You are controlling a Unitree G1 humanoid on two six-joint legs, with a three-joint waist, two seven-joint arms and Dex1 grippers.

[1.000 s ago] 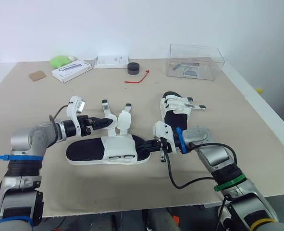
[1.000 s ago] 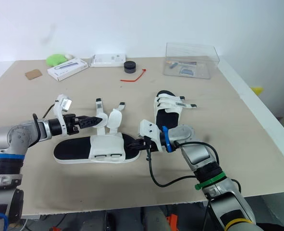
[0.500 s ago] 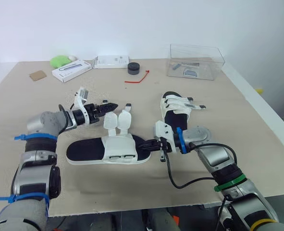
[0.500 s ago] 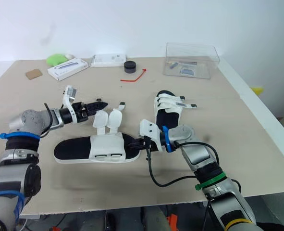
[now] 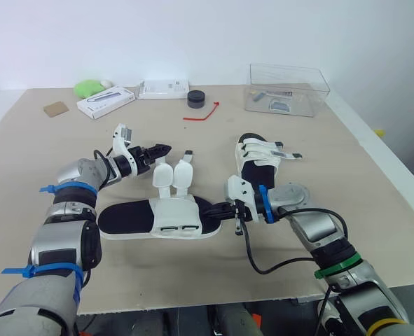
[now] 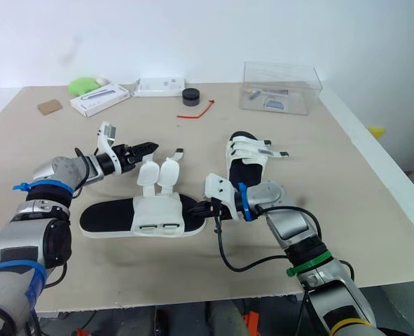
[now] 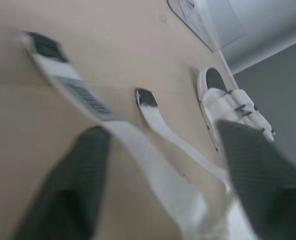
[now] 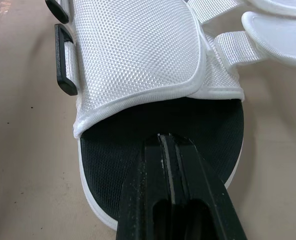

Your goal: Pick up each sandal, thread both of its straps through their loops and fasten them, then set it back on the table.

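Note:
An unfastened white sandal (image 5: pixel 175 215) with a black footbed lies flat mid-table, its two straps (image 5: pixel 163 176) spread toward the far side. My left gripper (image 5: pixel 159 149) is open at the tip of the left strap (image 7: pixel 87 97), which runs between its fingers (image 7: pixel 72 185). The other strap (image 7: pixel 160 122) lies beside it. My right gripper (image 5: pixel 216 210) is shut, its tips (image 8: pixel 165 145) resting on the toe end of the footbed (image 8: pixel 112 150). A second sandal (image 5: pixel 257 159), straps fastened, sits just right of centre.
Along the far edge stand a clear plastic box (image 5: pixel 287 87), a black round item (image 5: pixel 195 99), a red tie (image 5: pixel 199 113), two white boxes (image 5: pixel 105 101), a green object (image 5: pixel 87 88) and a brown card (image 5: pixel 54 109). The table's right edge (image 5: pixel 375 150) is close.
My left arm has swung from the strap's base beside the sandal out to the strap's far tip. The right gripper and both sandals have stayed put.

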